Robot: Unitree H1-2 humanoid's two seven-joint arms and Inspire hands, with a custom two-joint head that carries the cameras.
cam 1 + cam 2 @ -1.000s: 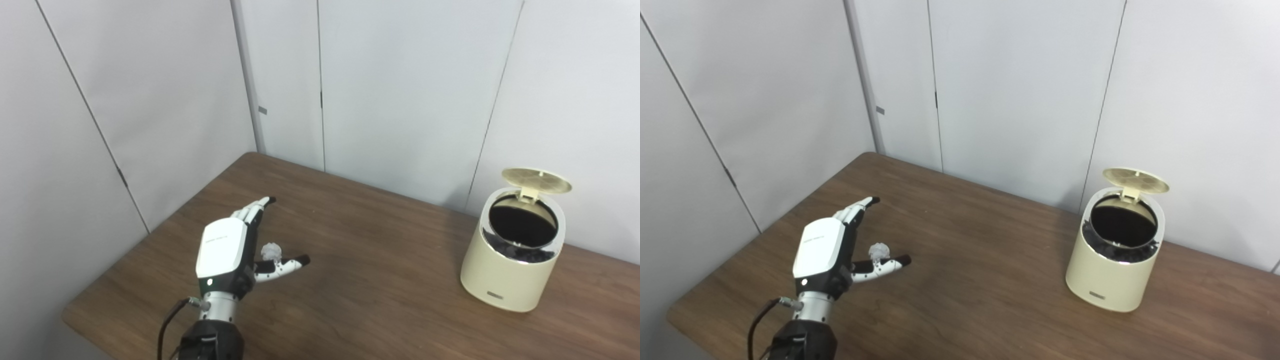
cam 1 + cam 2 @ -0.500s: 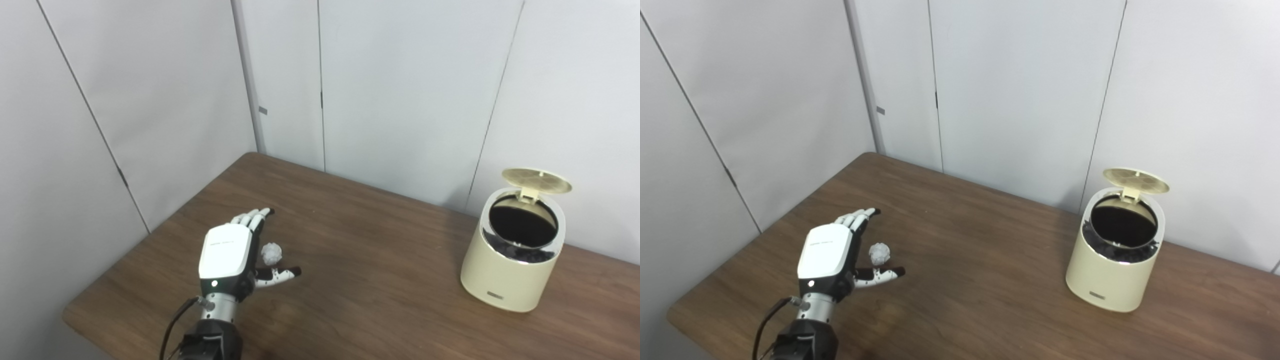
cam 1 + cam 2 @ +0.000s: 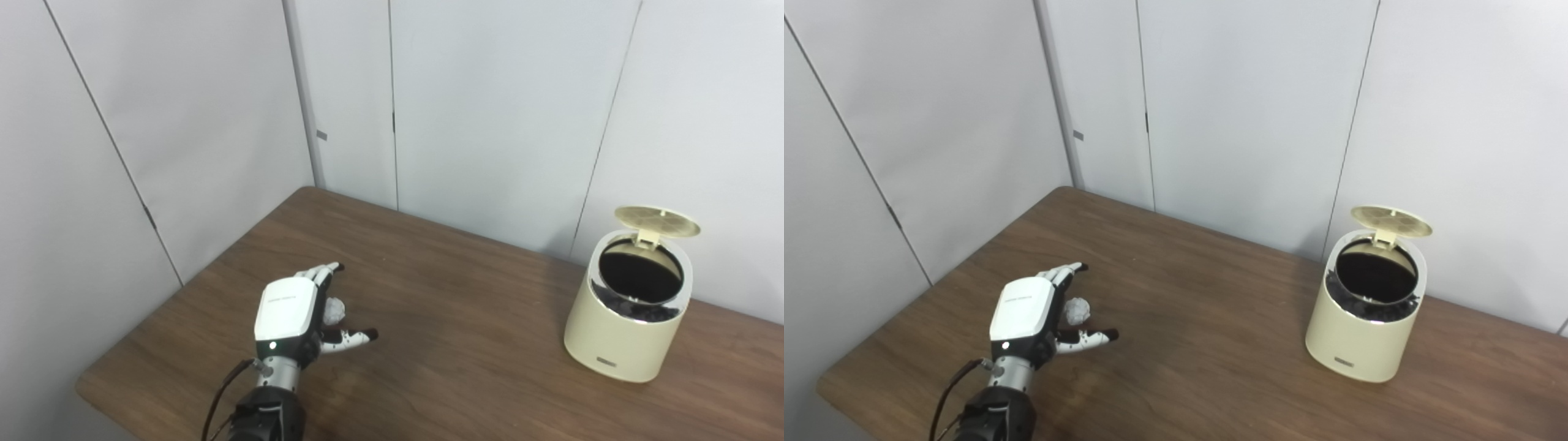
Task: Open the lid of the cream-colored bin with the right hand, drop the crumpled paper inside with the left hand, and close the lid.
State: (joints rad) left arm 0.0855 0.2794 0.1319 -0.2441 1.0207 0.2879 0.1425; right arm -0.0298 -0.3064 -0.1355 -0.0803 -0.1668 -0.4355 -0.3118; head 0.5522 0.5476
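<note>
The bin [image 3: 628, 306] lid [image 3: 656, 220] is up, and the left robot hand [image 3: 291, 312] sits spread wide beside the paper ball [image 3: 334, 310], so it must squeeze it next.

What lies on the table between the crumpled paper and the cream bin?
Nothing: only bare table separates the crumpled paper from the cream bin, clear in both eye views.

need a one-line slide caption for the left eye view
Left hand open beside crumpled paper on the table; cream-colored bin stands with lid up.
</note>
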